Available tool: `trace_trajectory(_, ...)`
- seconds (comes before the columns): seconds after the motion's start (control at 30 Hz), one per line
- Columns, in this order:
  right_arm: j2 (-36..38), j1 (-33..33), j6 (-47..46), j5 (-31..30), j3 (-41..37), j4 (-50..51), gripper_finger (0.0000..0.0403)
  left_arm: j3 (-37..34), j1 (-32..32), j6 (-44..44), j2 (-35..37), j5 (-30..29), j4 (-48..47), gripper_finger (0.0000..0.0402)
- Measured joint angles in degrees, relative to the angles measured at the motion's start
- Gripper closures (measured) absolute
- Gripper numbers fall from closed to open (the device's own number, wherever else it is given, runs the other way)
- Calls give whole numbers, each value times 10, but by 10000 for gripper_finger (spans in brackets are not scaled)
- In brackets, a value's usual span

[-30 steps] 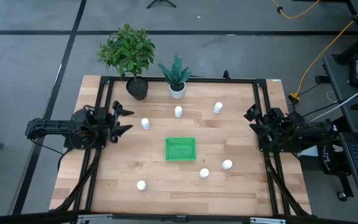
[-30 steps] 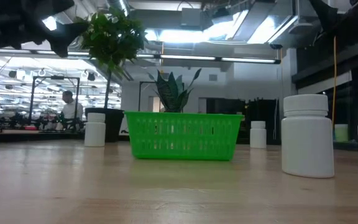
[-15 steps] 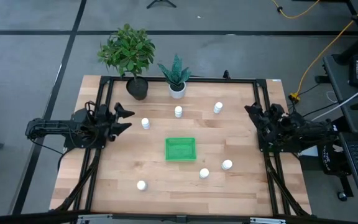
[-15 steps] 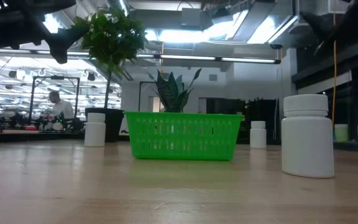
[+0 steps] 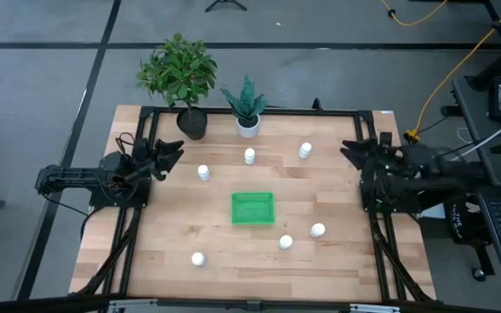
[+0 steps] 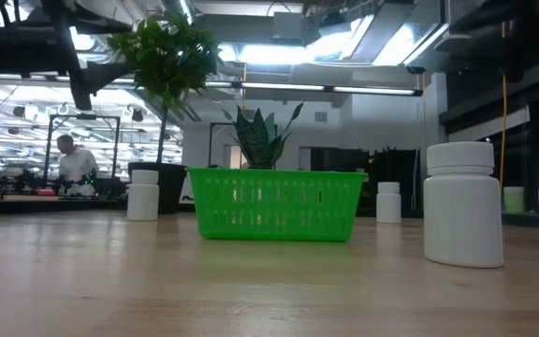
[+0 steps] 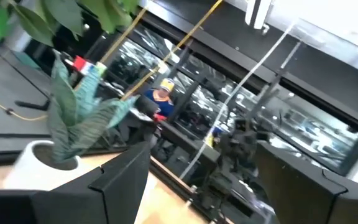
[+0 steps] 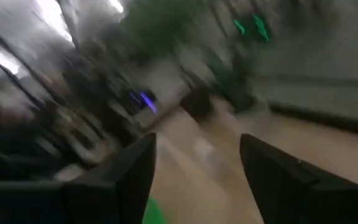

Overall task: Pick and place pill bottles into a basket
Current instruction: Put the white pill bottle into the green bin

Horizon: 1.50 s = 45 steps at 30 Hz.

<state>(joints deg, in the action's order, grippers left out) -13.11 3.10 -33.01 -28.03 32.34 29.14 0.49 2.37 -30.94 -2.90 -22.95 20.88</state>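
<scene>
Robotics lab — framed wooden table (image 5: 233, 252); yellow cable (image 5: 446, 83), person at bench (image 6: 71, 167)

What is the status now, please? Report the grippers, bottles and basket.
Left gripper open, empty, table's left edge. Right gripper open, empty, right edge. Basket empty; six pill bottles loose around it. Nothing blocking.

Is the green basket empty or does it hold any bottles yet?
Empty: the basket shows only its green floor from above, and six bottles stand on the table around it.
</scene>
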Motion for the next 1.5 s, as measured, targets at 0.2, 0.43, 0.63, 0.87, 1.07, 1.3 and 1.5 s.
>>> trace_trajectory(0.2,-189,-46,89,21,190,216,158,0,0,-61,0,-14,22,114)
trace_trajectory(0.43,-412,-179,241,124,263,309,108,29,0,-58,-40,-41,19,81)
trace_trajectory(0.63,-559,-302,351,268,270,200,89,99,0,23,-115,-12,21,46)
trace_trajectory(0.87,-675,-370,353,364,361,221,88,152,0,48,-181,52,11,32)
trace_trajectory(1.07,-750,-371,383,354,419,280,88,158,0,47,-213,60,6,31)
trace_trajectory(1.3,-787,-371,378,343,392,286,88,158,0,30,-235,60,-3,31)
trace_trajectory(1.5,-803,-378,391,311,358,273,88,158,0,30,-237,44,-1,31)
